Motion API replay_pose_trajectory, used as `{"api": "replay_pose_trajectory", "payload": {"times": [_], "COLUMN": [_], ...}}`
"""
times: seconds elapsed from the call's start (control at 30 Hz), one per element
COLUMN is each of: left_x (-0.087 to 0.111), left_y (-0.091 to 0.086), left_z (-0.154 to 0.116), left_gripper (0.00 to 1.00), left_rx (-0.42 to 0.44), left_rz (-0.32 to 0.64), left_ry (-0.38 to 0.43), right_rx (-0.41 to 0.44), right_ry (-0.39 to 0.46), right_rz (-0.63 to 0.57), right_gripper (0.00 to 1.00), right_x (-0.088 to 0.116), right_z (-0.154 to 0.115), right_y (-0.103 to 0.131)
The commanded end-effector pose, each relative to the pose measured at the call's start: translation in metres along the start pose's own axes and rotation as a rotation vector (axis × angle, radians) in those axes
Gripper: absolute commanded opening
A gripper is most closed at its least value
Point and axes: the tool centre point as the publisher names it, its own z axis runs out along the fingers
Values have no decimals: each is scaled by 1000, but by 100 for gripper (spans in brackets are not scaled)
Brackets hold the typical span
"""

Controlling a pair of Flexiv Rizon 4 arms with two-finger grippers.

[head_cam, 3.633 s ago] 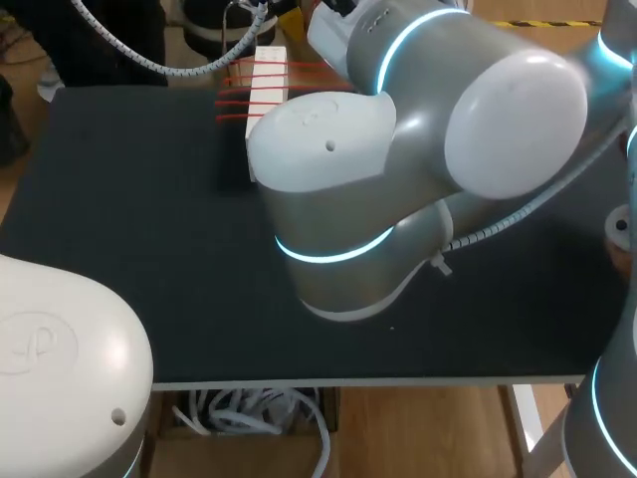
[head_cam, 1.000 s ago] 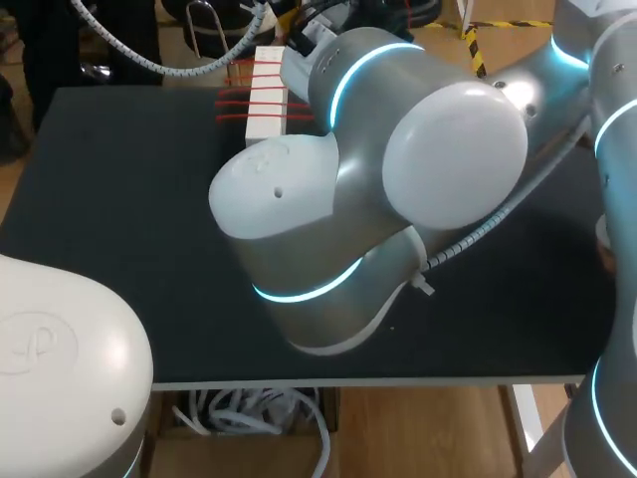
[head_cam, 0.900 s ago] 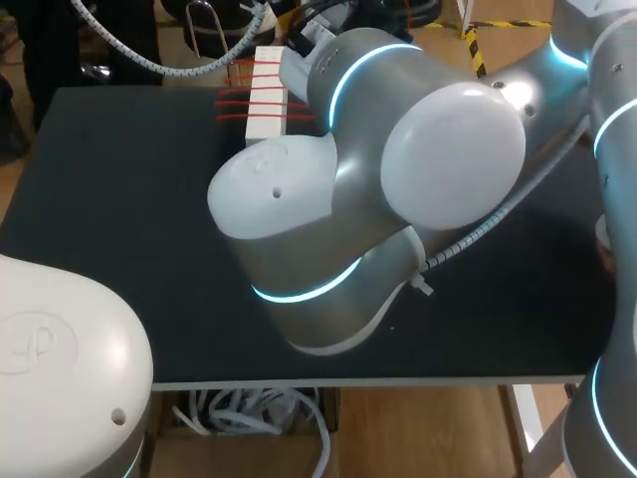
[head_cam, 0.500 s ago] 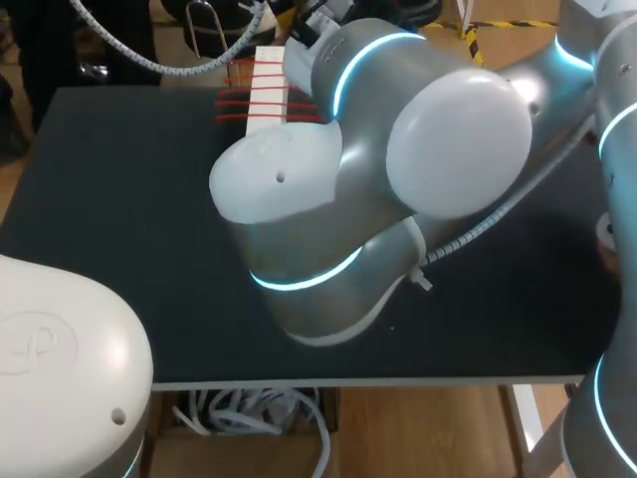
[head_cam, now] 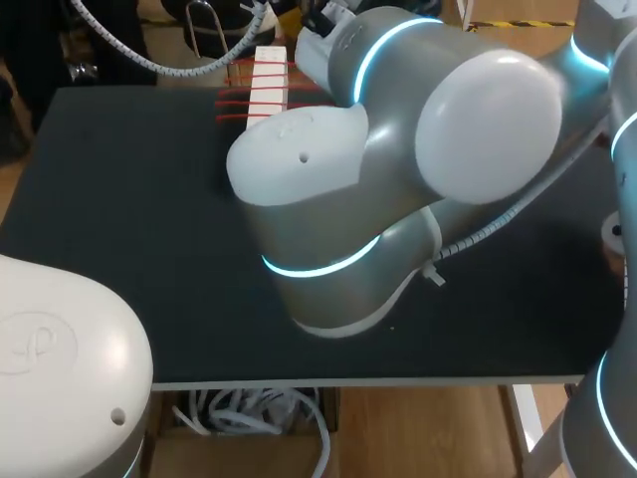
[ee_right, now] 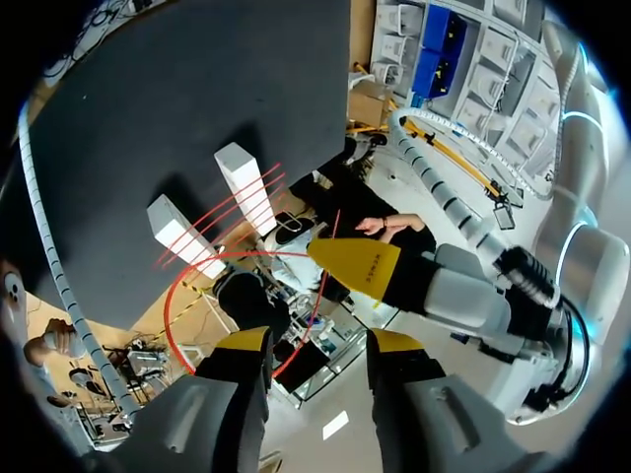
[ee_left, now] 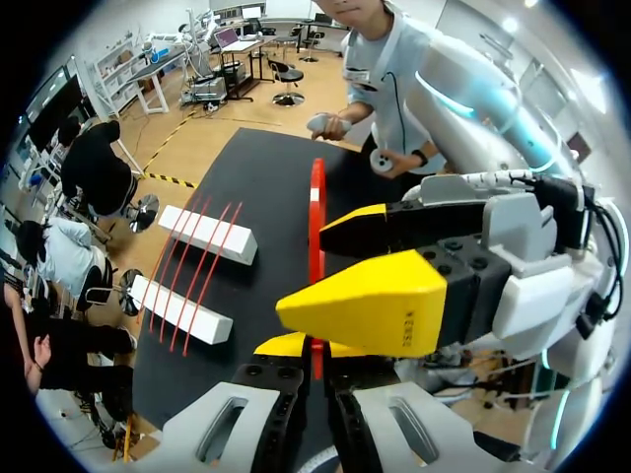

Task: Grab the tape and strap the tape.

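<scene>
The tape is a thin red band (ee_left: 316, 212). In the left wrist view it stands taut and upright, running down between the fingers of my left gripper (ee_left: 314, 370), which is shut on it. My right gripper (ee_left: 340, 258) is just ahead, its yellow tips on either side of the band. In the right wrist view the band (ee_right: 175, 296) curls in a loose loop ahead of my right gripper (ee_right: 317, 345), whose fingers stand apart. The left gripper's yellow tip (ee_right: 357, 264) is close in front. In the head view both grippers are hidden behind my right arm (head_cam: 398, 149).
Two white blocks (ee_left: 207, 232) (ee_left: 177, 310) lie at the far edge of the black table (head_cam: 119, 199), with several red bands (head_cam: 239, 100) stretched across them. One block (head_cam: 269, 80) shows in the head view. My left arm's base (head_cam: 60, 368) fills the near left corner.
My right arm has swung a little to the right and toward the far edge. The left arm's base has kept still.
</scene>
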Motion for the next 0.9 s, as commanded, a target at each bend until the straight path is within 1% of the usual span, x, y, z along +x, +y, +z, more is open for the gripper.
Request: {"api": "replay_pose_trajectory", "payload": {"times": [0.03,0.17,0.5,0.63,0.67,0.73,0.77,0.8,0.83,0.9], "left_x": [0,0,0,0,0,0,0,0,0,0], "left_y": [0,0,0,0,0,0,0,0,0,0], "left_z": [0,0,0,0,0,0,0,0,0,0], "left_gripper": [0,0,0,0,0,0,0,0,0,0], "left_rx": [-1,-1,-1,-1,-1,-1,-1,-1,-1,-1], "left_rz": [0,0,0,0,0,0,0,0,0,0], "left_ry": [0,0,0,0,0,0,0,0,0,0], "right_rx": [-35,-38,-71,-81,-83,-87,-88,-89,-91,-91], "right_ry": [-2,3,-6,-6,-8,-12,-14,-17,-19,-21], "right_rz": [0,15,31,34,36,37,37,38,39,40], "right_gripper": [41,41,49,50,55,73,78,90,100,100], "right_x": [3,2,4,5,5,5,5,5,5,4], "right_z": [-5,-5,-15,-18,-19,-21,-22,-23,-23,-23], "right_y": [-15,-23,-47,-56,-59,-63,-64,-67,-69,-75]}}
